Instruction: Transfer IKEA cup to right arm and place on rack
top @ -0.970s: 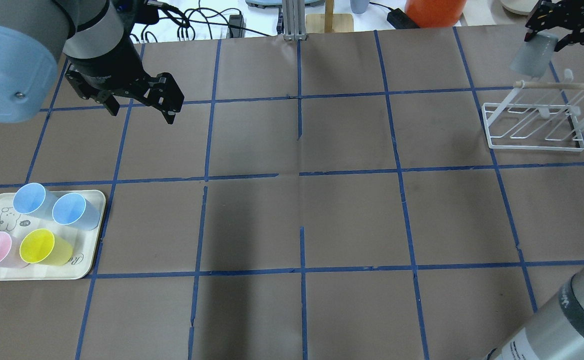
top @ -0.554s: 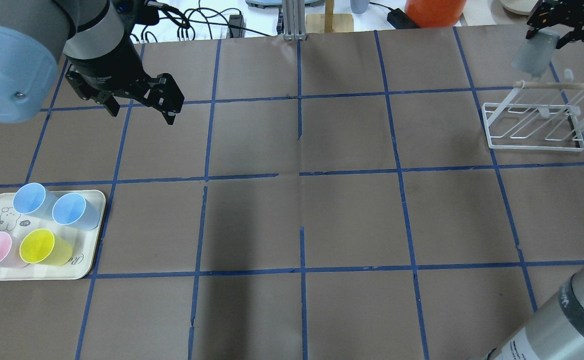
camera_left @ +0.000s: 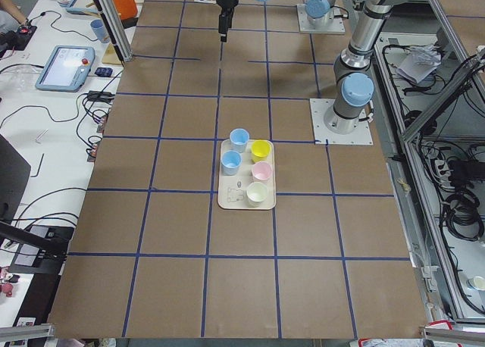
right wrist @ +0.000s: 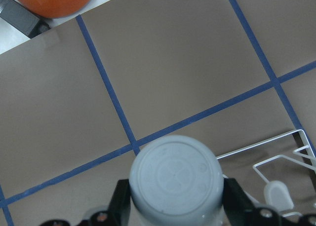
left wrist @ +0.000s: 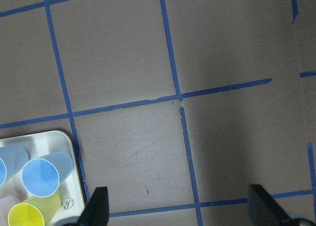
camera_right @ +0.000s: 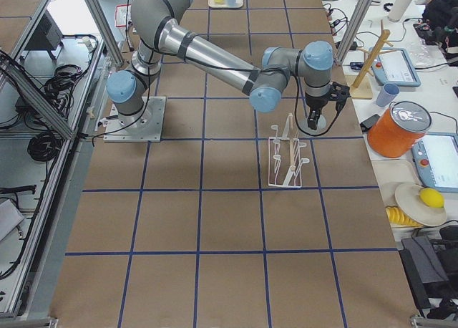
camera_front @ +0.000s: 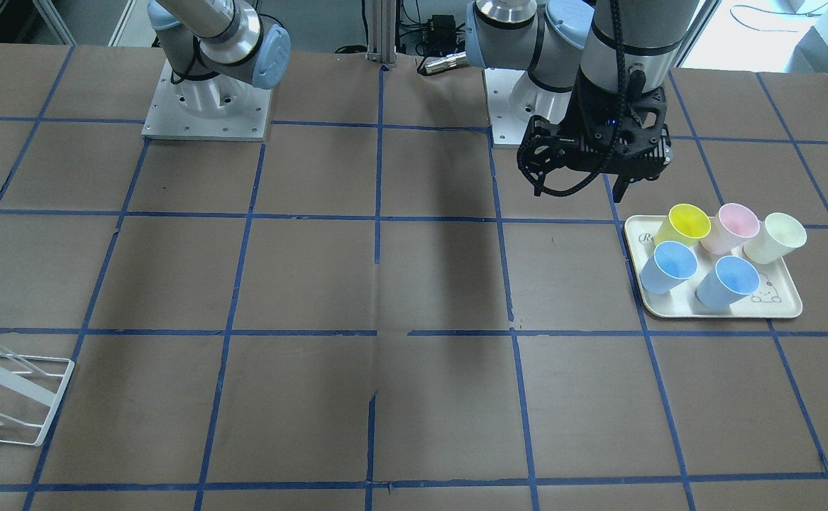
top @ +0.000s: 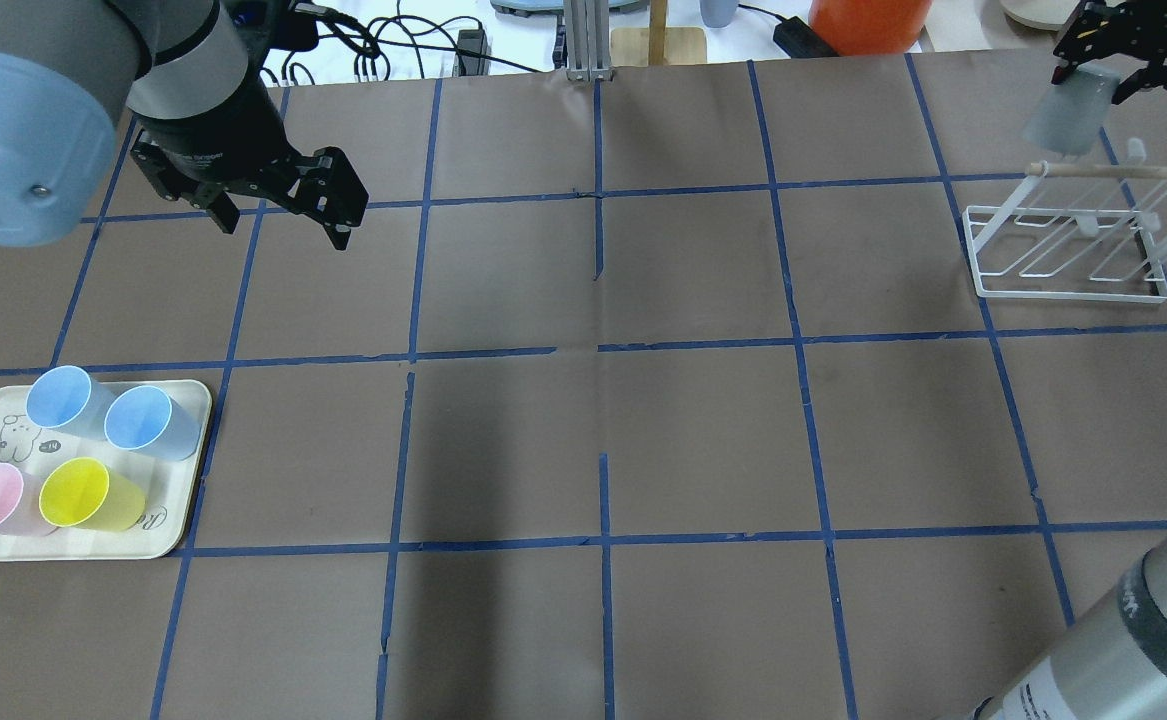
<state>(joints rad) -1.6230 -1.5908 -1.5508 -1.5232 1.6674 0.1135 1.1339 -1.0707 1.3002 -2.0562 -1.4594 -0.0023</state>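
The grey-white IKEA cup (top: pixel 1063 115) hangs tilted, mouth down, in my right gripper (top: pixel 1098 68), which is shut on it near its base. It hangs above the far left end of the white wire rack (top: pixel 1073 250), by the tip of the wooden dowel (top: pixel 1123 170). The right wrist view shows the cup's round base (right wrist: pixel 175 179) between the fingers (right wrist: pixel 121 204), with the rack's corner (right wrist: pixel 276 152) beyond it. My left gripper (top: pixel 283 222) is open and empty above the table, far from the cup. It also shows in the front view (camera_front: pixel 580 188).
A cream tray (top: pixel 178 400) at the near left holds two light-blue cups, a pink, a yellow and a cream one; it also shows in the front view (camera_front: pixel 782 311). An orange container (top: pixel 868 25), cables and a wooden stand sit beyond the table's far edge.
My right gripper has not moved, with the cup in it. The left arm has not moved.
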